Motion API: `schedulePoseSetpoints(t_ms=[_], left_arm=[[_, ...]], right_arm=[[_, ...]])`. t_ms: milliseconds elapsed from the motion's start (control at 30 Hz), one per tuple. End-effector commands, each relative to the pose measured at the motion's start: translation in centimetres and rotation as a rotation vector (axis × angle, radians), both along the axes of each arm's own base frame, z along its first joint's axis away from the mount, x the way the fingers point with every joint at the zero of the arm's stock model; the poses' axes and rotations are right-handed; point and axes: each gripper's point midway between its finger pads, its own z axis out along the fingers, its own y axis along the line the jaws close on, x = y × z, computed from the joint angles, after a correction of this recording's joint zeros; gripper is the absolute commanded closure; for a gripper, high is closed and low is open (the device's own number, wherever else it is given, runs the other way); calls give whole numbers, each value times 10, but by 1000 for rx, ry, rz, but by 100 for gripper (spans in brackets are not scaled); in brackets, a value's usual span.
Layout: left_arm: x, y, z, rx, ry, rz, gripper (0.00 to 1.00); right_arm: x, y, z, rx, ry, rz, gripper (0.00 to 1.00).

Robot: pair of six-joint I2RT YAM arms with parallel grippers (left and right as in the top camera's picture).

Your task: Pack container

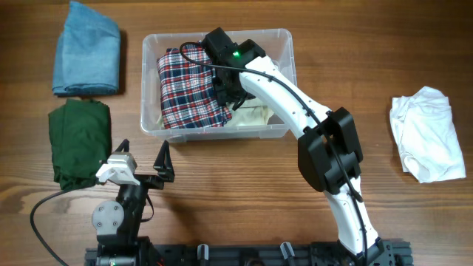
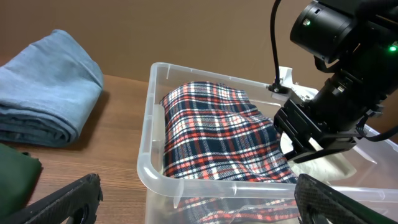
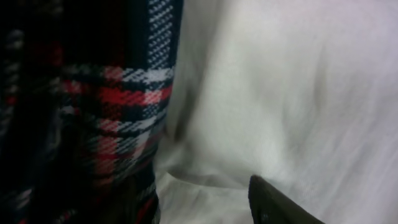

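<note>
Clear plastic rectangular container (image 1: pixel 287 52) sits far-centre on table (image 1: pixel 369 66), long axis left-right. Right gripper (image 1: pixel 224 92) is inside it, at the right edge of the red-and-navy plaid cloth (image 1: pixel 185 89); it is about half open. Left gripper (image 1: pixel 144 161) hovers near, wide, empty.

the container (image 1: pixel 170 35) sits on the table (image 1: pixel 244 192) midway along its far edge, with a shirt (image 1: pixel 188 85) in its left part, overlapping a lower cloth (image 1: pixel 255 114) on its right. a towel (image 1: pixel 87 48) lies at the far left corner, a folded garment (image 1: pixel 77 140) before it, and a crumpled cloth (image 1: pixel 429 133) by the right edge.
</note>
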Motion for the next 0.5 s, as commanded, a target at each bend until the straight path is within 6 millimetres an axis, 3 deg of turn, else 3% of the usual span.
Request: schedulePoseSetpoints(t_ms=[0, 167, 367, 467], left_arm=[[0, 3, -2, -4, 3, 15, 0], [0, 3, -2, -4, 3, 15, 0], [0, 3, -2, -4, 3, 15, 0], [0, 3, -2, -4, 3, 15, 0]], right_arm=[[-9, 18, 0, 70, 46, 32, 32], [-10, 19, 0, 77, 51, 38, 12], [-10, 20, 0, 75, 48, 63, 8], [-5, 10, 0, 38, 31, 47, 1]])
